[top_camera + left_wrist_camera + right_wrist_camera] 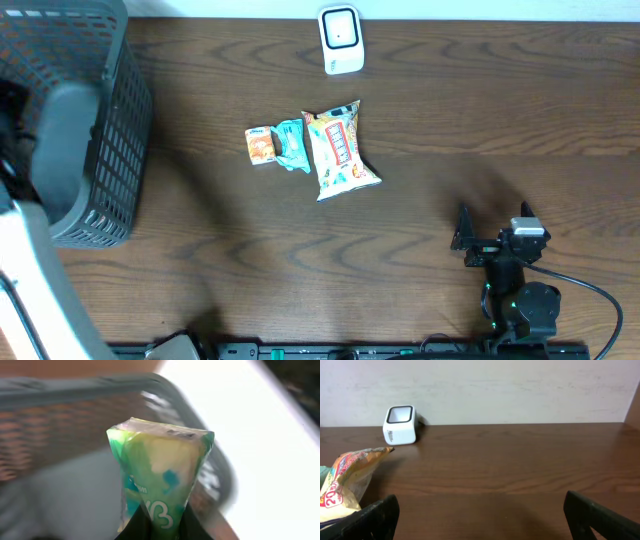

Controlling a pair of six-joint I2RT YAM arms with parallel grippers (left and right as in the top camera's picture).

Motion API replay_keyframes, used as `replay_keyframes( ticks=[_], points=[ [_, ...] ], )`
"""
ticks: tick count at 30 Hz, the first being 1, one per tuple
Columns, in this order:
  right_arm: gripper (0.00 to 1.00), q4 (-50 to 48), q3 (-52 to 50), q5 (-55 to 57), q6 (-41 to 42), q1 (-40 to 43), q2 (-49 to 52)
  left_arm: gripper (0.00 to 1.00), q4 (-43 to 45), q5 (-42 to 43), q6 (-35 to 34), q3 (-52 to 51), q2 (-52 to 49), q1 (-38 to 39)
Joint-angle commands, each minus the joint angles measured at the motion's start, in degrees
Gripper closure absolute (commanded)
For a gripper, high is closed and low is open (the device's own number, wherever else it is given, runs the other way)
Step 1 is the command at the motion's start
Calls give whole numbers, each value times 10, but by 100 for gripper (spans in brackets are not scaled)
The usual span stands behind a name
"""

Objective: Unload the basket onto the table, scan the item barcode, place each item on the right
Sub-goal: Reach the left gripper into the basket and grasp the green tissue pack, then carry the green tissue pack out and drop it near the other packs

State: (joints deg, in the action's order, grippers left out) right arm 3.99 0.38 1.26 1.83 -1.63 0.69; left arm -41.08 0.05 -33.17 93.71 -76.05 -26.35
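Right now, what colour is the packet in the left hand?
The packet is green and pale yellow, with white lettering; best in left wrist view.

A mock shop checkout. A small white barcode scanner (340, 38), a dark grey plastic mesh shopping basket (120, 130) and colourful printed snack packets (340, 150) sit on a dark wood-grain table (470, 110).

Dark brown wood-grain desk (450, 100), grain running side to side; plain off-white wall (520, 390) rising straight from desk's far edge, faintly mottled; light soft and even, dull sheen across desk's top; no hard shadows on desk.
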Motion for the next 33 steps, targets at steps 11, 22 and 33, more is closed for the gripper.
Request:
replay_keyframes(
  ticks=[11, 22, 33],
  points=[
    [1, 2, -1, 1, -8, 2, -3, 93, -25, -31, 118, -7, -95, 316],
    [1, 2, -1, 1, -8, 2, -3, 93, -138, -63, 88, -7, -275, 434],
    [1, 2, -1, 1, -8, 2, -3, 92, -243, -46, -37, -8, -367, 514]
  ],
)
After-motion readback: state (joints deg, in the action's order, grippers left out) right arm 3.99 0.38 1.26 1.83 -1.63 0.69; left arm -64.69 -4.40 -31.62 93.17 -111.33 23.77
